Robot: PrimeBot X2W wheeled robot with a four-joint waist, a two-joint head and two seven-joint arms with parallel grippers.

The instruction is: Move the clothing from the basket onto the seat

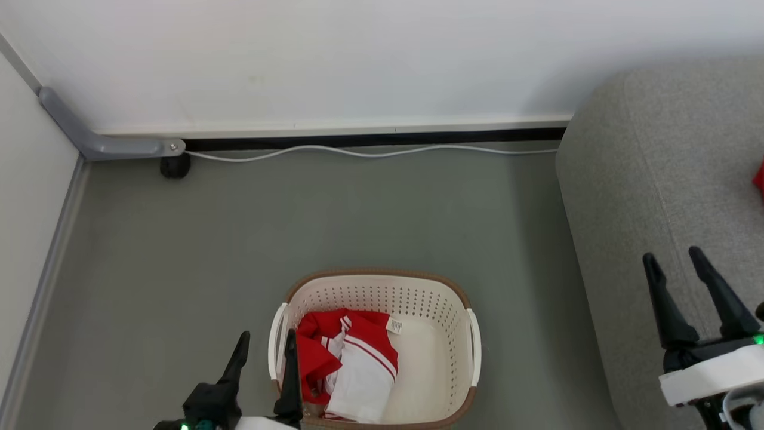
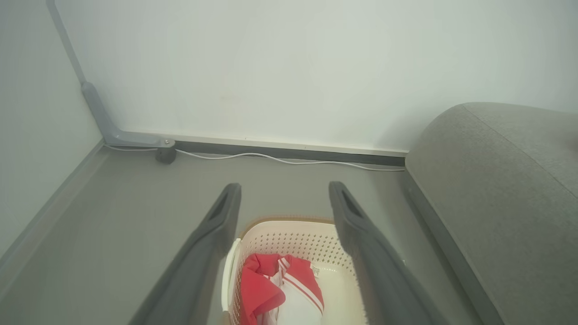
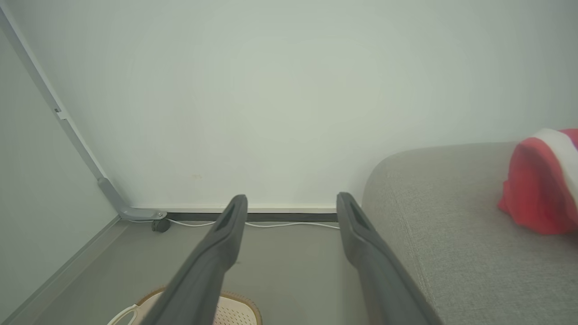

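A cream basket (image 1: 439,316) with a brown rim stands on the grey floor, and red and white clothing (image 1: 349,361) lies bunched in its left half. The basket (image 2: 298,241) and the clothing (image 2: 280,293) also appear in the left wrist view. My left gripper (image 1: 267,340) hovers open over the basket's left rim, holding nothing. My right gripper (image 1: 674,255) is open and empty over the grey seat (image 1: 656,179) at the right. Another red and white garment (image 3: 542,180) lies on the seat (image 3: 451,234); its red edge (image 1: 759,178) peeks in at the head view's right border.
A white wall with a dark skirting runs along the back, and a white cable (image 1: 370,153) lies on the floor below it. A grey bracket (image 1: 101,140) and a small black foot (image 1: 175,167) sit in the left corner. Open floor (image 1: 298,221) lies behind the basket.
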